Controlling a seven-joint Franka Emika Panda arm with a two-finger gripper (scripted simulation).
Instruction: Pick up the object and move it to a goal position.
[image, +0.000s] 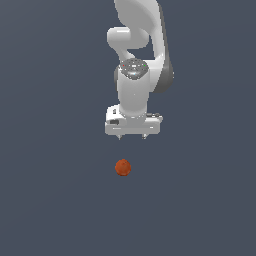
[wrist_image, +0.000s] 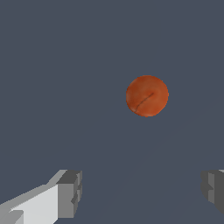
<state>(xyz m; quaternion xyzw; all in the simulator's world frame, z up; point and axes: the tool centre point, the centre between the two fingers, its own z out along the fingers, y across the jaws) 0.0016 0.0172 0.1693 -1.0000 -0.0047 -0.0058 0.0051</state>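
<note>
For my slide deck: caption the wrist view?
Open white gripper poised apart from the small orange-red mottled ball on the grey surface.

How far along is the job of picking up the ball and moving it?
Nothing looks done yet: the orange-red ball lies free on the grey surface, untouched. In hand is only the approach: the gripper is apart from the ball with its fingers wide open. Closing in, grasping, lifting and carrying all remain; no goal marker is visible.

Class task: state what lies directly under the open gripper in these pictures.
Under the gripper only bare grey floor shows; the orange-red ball lies apart from it, ungrasped. Nothing is covered there.
</note>
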